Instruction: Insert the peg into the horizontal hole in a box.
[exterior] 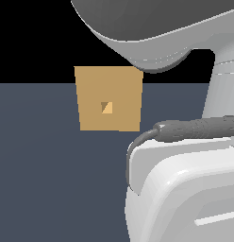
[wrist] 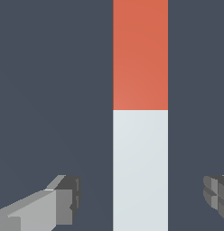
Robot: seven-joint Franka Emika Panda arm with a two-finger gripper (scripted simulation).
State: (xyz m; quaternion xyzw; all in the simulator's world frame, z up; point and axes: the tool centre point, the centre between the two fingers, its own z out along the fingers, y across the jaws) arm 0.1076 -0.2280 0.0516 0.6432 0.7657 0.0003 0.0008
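In the wrist view the peg [wrist: 140, 113] fills the middle as a straight bar lying on the dark floor, one half red-orange, the other pale grey. My gripper [wrist: 143, 198] is open, its two fingertips [wrist: 68, 198] standing well apart on either side of the pale half without touching it. In the exterior view the box [exterior: 109, 98] is a tan block on the floor, and the horizontal hole [exterior: 106, 107] shows as a small square in the middle of its face. The peg and my fingers are hidden in that view.
The robot's grey-white arm body [exterior: 185, 189] with a dark cable [exterior: 194, 128] fills the exterior view's right and top, partly overlapping the box's upper corner. Dark floor [exterior: 43, 179] stretches across the exterior view's left.
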